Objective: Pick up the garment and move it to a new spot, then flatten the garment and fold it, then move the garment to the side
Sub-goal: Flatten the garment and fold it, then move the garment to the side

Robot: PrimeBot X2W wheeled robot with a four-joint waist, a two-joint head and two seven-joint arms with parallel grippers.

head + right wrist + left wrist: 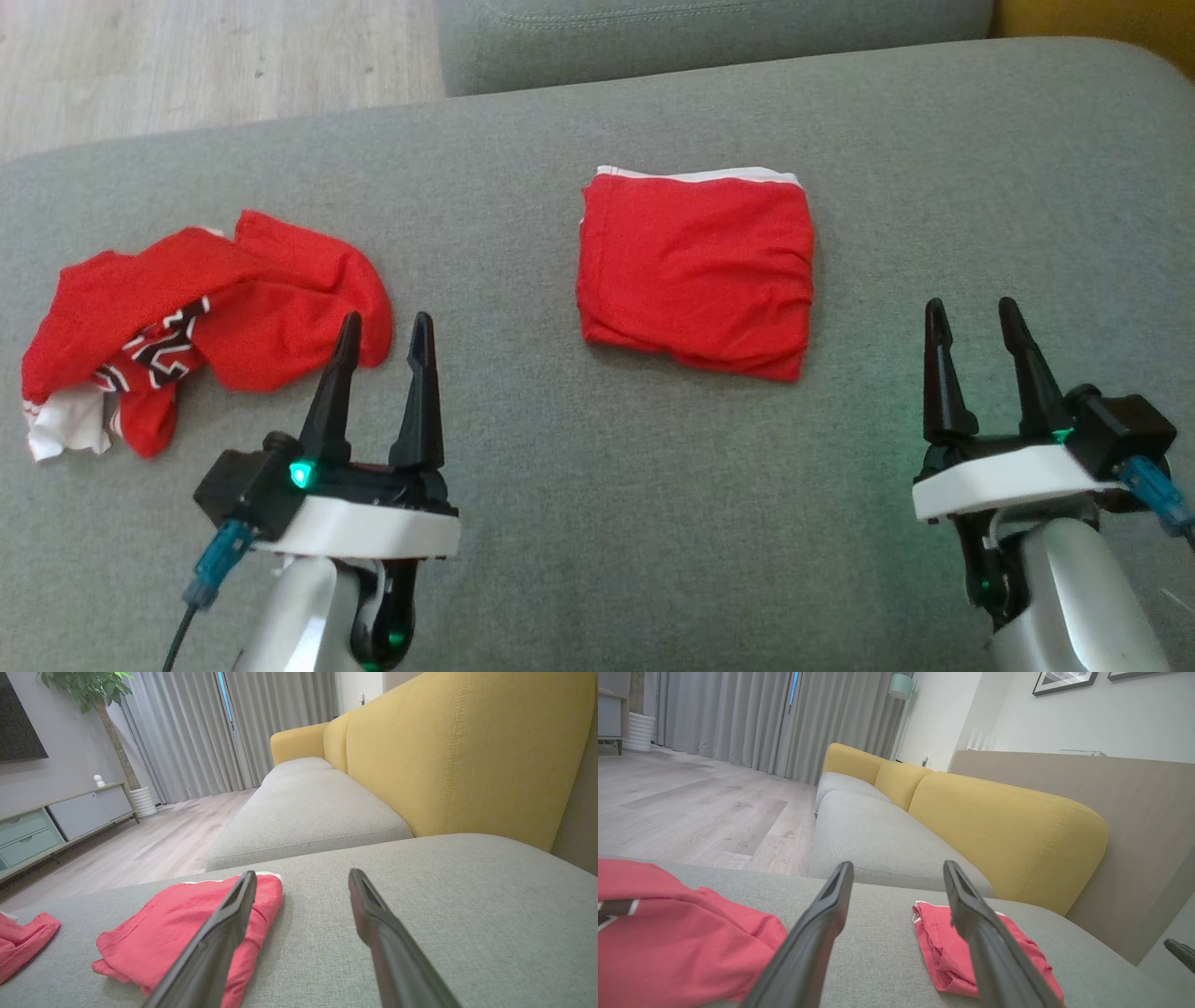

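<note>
Folded red garment lies centred on the cushion; crumpled red garment near its left edge; left gripper, right gripper both released, empty.

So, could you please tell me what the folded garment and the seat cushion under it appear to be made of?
Folded garment: thin red knit, probably a sports-jersey fabric, matte; it lies in soft, rounded creases with no sheen. Seat cushion: grey woven upholstery cloth, matte, with a fine speckled weave over a padded, gently rounded shape; the fibre itself cannot be told.
</note>
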